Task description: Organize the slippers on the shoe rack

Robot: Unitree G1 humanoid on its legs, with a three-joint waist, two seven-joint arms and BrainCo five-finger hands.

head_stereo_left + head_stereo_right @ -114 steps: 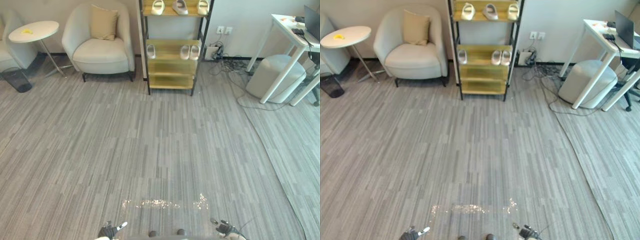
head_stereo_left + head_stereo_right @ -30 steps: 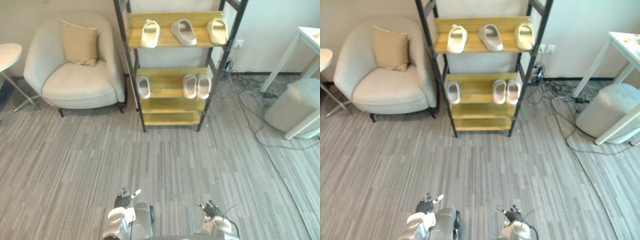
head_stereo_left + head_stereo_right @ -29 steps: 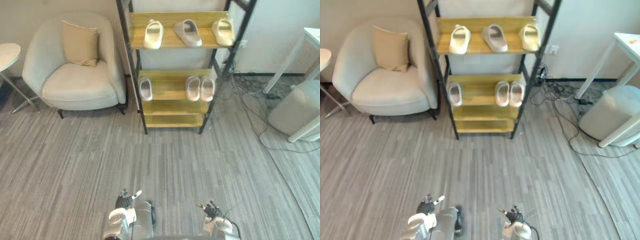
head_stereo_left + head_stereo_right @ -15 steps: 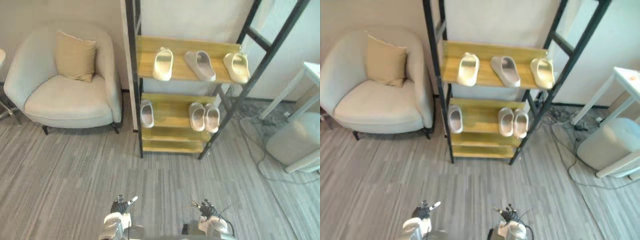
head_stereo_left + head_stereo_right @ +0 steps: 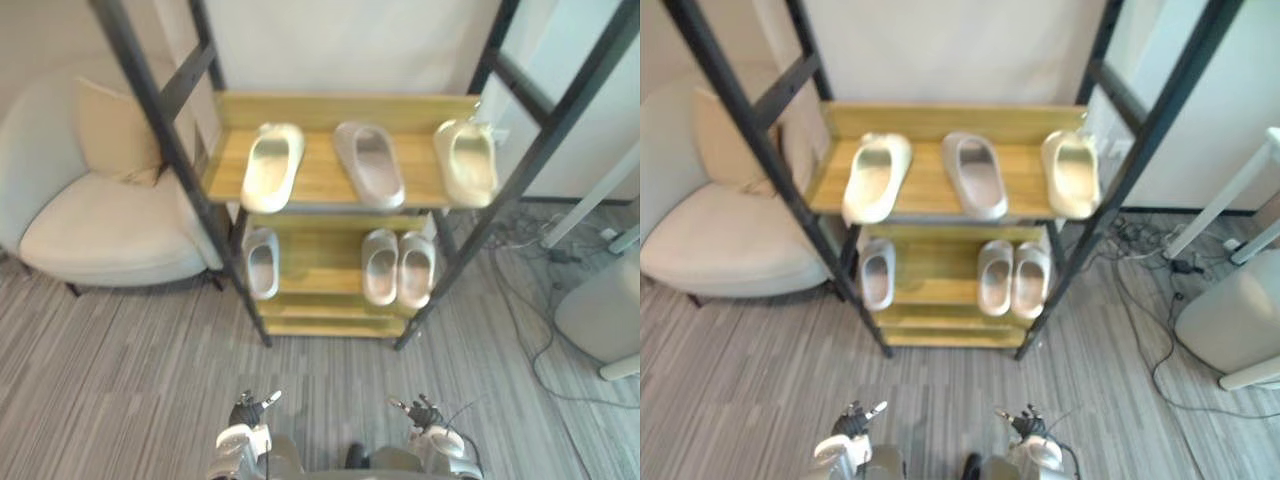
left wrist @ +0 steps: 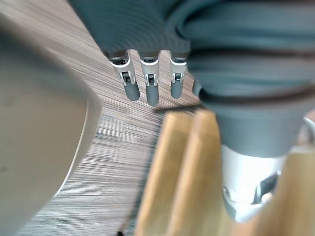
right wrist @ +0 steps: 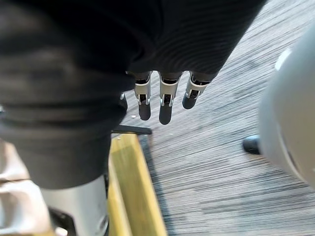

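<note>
The shoe rack [image 5: 320,190] has a black frame and wooden shelves and stands right in front of me. Its upper shelf carries a cream slipper [image 5: 271,165], a grey slipper [image 5: 367,165] and a second cream slipper [image 5: 466,160]. On the shelf below lie a lone grey slipper [image 5: 261,262] at the left and a pale pair [image 5: 398,268] side by side. My left hand [image 5: 247,412] and right hand [image 5: 425,412] hang low in front of the rack, both open and holding nothing. In the wrist views the left fingers [image 6: 150,91] and the right fingers [image 7: 165,105] are straight above the floor.
A cream armchair [image 5: 90,225] with a beige cushion [image 5: 110,130] stands close to the rack's left side. To the right are a white round stool [image 5: 610,320], loose cables [image 5: 530,250] on the floor and a white table leg [image 5: 590,195].
The camera has come much closer to the rack, which now looms large with its upper shelf in the middle of the view. Both hands stay low and open.
</note>
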